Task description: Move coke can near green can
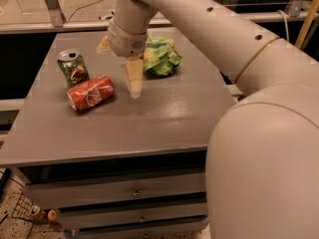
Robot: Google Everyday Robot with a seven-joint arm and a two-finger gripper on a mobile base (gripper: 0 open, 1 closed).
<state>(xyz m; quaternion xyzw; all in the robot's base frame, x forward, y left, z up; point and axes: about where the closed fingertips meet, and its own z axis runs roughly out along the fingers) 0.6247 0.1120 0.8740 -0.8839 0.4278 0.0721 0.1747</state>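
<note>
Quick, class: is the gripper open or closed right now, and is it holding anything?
Gripper: open, holding nothing, raised just right of the coke can, which lies on its side.

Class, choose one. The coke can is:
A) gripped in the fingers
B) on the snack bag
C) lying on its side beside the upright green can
C: the coke can lies on its side next to the green can, while the open gripper hangs above the table, holding nothing.
</note>
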